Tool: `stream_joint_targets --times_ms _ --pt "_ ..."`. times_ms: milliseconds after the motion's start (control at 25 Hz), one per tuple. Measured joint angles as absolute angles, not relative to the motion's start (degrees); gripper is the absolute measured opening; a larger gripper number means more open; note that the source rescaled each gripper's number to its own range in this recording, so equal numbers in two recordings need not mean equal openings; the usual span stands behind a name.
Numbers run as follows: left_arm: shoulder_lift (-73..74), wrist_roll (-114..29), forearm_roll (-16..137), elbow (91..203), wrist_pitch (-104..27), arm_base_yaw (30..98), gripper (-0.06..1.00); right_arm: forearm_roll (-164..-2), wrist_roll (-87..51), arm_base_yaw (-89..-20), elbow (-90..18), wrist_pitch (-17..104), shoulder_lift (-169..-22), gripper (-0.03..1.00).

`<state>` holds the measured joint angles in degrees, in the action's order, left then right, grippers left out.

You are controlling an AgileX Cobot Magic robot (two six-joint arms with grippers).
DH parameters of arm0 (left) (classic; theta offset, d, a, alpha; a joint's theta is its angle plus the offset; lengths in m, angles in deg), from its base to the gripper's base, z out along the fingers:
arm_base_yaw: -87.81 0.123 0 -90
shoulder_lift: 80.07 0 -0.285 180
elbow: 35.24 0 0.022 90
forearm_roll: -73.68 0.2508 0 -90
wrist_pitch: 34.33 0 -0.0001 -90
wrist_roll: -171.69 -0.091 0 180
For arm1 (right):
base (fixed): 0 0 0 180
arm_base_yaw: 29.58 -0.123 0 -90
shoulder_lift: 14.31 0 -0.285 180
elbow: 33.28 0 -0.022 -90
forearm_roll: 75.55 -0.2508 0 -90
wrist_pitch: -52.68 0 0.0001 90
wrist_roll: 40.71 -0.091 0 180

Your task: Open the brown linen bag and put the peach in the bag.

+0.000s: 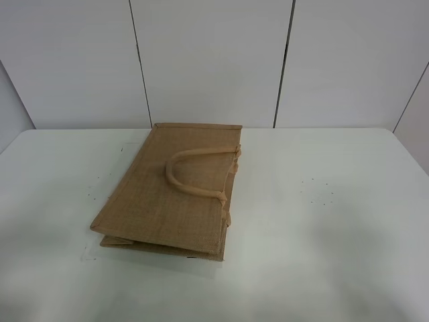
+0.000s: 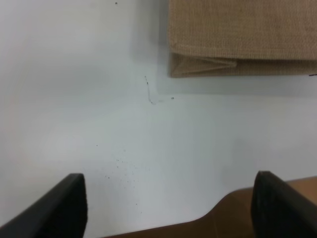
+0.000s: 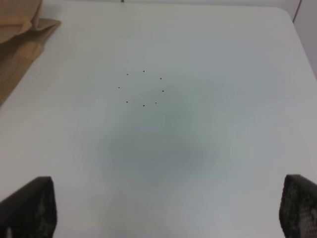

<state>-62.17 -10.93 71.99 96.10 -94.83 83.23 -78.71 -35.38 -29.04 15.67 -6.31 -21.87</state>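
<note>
A brown linen bag [image 1: 167, 194] lies flat on the white table [image 1: 322, 221], left of centre in the high view, its long axis running from the near edge toward the back wall and tilted slightly right at the far end. One beige loop handle [image 1: 191, 174] rests on its upper face, arching toward the bag's left side, with its ends at the right-hand edge. The folded gusset shows at the near end. No brand, label or writing can be read on the bag. The left claw [image 2: 168, 208] hangs open and empty above bare table near the bag's corner [image 2: 198, 64]. The right claw [image 3: 168, 210] is also spread wide, gripping nothing, over a ring of small dots [image 3: 142, 88]. The peach cannot be seen in any view.
</note>
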Motion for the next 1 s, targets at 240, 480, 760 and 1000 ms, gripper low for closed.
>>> stream_joint_targets --times_ms 240,480,760,1000 --pt "-62.17 -10.93 71.99 96.05 -94.77 86.48 0.98 -78.77 -35.38 -29.04 15.67 -6.31 -21.87 1.00" --pt "-62.17 -10.97 71.99 96.05 -94.77 88.25 0.98 -78.77 -35.38 -29.04 15.67 -6.31 -21.87 1.00" --pt "-64.54 -10.92 71.99 96.05 -94.72 88.25 0.98 -78.77 -35.38 -29.04 15.67 -6.31 -21.87 1.00" --pt "-72.09 -10.92 71.93 96.05 -94.72 88.25 0.98 -78.77 -35.38 -29.04 15.67 -6.31 -21.87 1.00"
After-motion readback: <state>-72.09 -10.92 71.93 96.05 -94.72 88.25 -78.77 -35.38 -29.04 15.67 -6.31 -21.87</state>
